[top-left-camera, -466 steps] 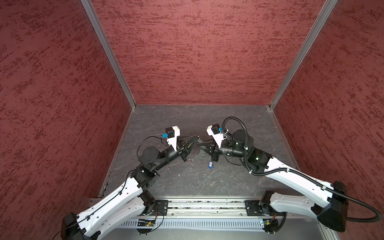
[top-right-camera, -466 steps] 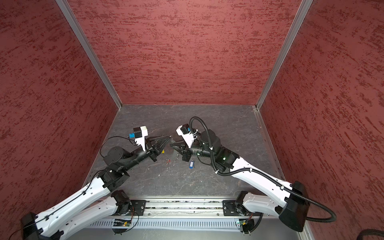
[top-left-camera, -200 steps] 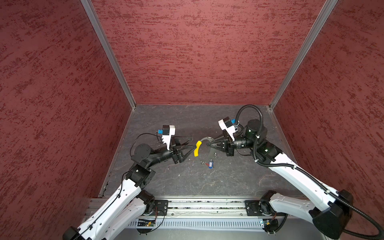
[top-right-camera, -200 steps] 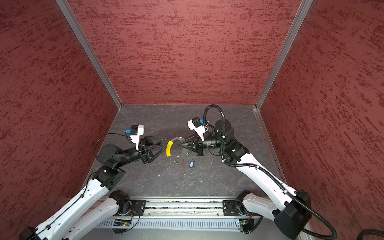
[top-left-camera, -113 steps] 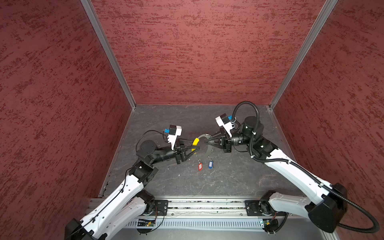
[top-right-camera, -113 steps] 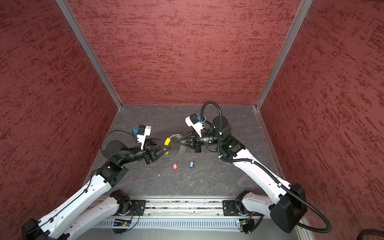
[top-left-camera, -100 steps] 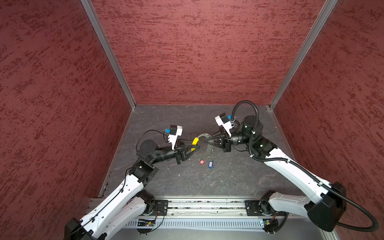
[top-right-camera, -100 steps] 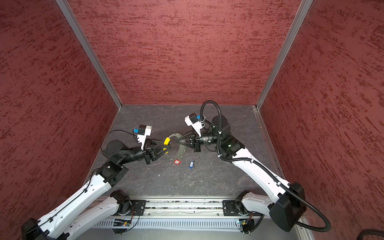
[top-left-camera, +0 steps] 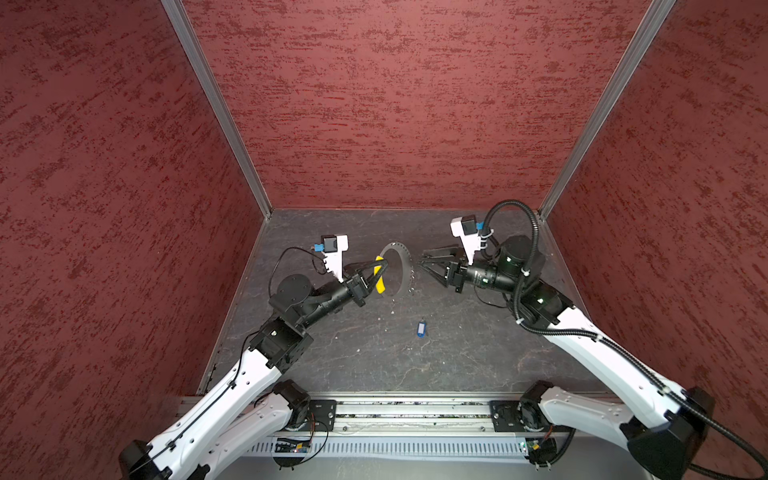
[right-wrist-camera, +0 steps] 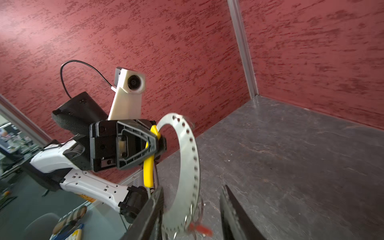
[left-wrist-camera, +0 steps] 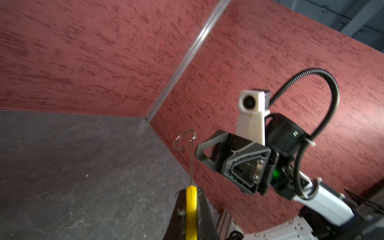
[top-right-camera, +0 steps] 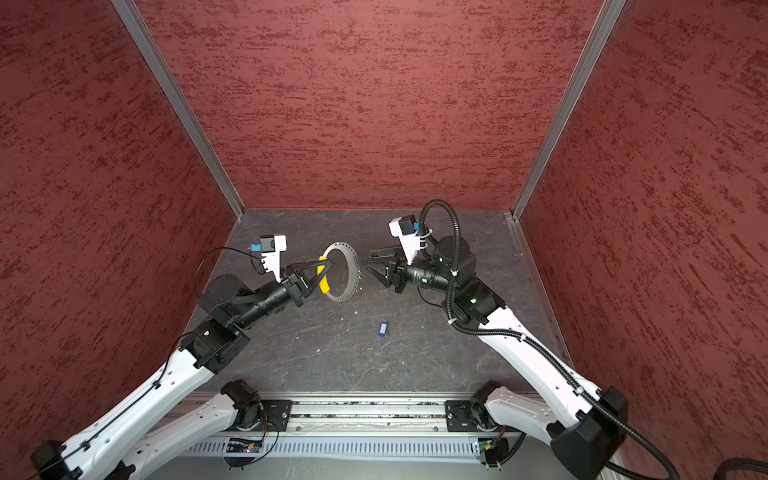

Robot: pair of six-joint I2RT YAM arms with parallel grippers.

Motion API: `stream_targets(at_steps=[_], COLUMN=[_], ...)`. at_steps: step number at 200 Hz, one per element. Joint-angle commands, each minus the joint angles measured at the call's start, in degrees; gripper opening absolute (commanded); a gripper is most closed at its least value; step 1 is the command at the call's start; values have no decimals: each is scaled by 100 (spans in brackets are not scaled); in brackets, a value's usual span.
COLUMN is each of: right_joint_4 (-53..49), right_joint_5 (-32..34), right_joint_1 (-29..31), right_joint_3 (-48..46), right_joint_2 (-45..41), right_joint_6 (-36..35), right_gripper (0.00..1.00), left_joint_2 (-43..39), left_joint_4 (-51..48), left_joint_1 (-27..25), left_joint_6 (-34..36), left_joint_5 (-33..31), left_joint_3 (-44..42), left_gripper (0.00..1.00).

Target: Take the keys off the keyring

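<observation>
A dark grey tabletop (top-left-camera: 374, 365) walled in by red textured panels (top-left-camera: 395, 104) carries the two white-and-black arms, the left arm (top-left-camera: 232, 395) and the right arm (top-left-camera: 602, 357) both reaching toward the middle. In both top views the left gripper (top-left-camera: 380, 266) (top-right-camera: 326, 264) has its fingers pressed together on the keyring (top-left-camera: 406, 268) (top-right-camera: 354, 270), a flat silvery hoop pierced with small holes. It is pinched at its yellow segment (top-left-camera: 379, 278) (right-wrist-camera: 148, 172) and held upright on edge, left of the table's middle. The right gripper (top-left-camera: 423, 257) (top-right-camera: 365, 257) faces it from just beside the hoop's far side, fingers (right-wrist-camera: 149, 214) spread moderately and clamping nothing. The blue-tagged key (top-left-camera: 421, 327) (top-right-camera: 382, 327) lies flat on the tabletop nearer the front rail, well apart from both grippers and off the keyring. In the right wrist view a blurred red tag (right-wrist-camera: 199, 228) shows by the hoop's lower arc among small rings; whether it hangs from the hoop cannot be told. In the left wrist view a small wire ring (left-wrist-camera: 185, 139) stands at the hoop's far edge.
</observation>
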Motion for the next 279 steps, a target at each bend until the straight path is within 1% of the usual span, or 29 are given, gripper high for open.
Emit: stream_targets(at_steps=[1, 13, 25, 49, 86, 112, 137, 153, 226, 242, 279], right_joint_4=[131, 157, 151, 211, 297, 275, 193, 190, 226, 245, 253], right_joint_5=[582, 632, 837, 1239, 1228, 1448, 1443, 1452, 1546, 1537, 1514], right_joint_1=[125, 307, 546, 915, 1229, 1350, 1385, 1408, 1417, 1417, 1426], right_joint_3=[-224, -281, -333, -465, -439, -389, -271, -216, -67, -56, -50], right_joint_2=[-96, -45, -5, 61, 299, 491, 640, 714, 834, 875, 874], right_joint_6=[200, 210, 150, -27, -178, -328, -459, -508, -662, -662, -697], right_gripper=[45, 45, 45, 45, 42, 40, 39, 37, 22, 16, 8], left_joint_2=[73, 187, 293, 481, 594, 598, 578, 559, 567, 567, 528], left_joint_4=[-142, -127, -84, -25, -132, -92, -110, -93, -52, -61, -49], left_joint_1=[-79, -165, -227, -320, -504, -595, -633, -658, -743, -751, -751], left_joint_6=[-494, -678, -846, -1032, -1128, -1098, -1102, -1109, -1095, -1080, -1073], left_joint_5=[-1326, -1742, -2027, -2331, -2738, -2788, -2821, -2819, -2808, -2819, -2880], left_joint_3=[155, 191, 226, 316, 423, 413, 405, 400, 378, 378, 337], left_gripper=[0, 0, 0, 0, 0, 0, 0, 0, 0, 0, 0])
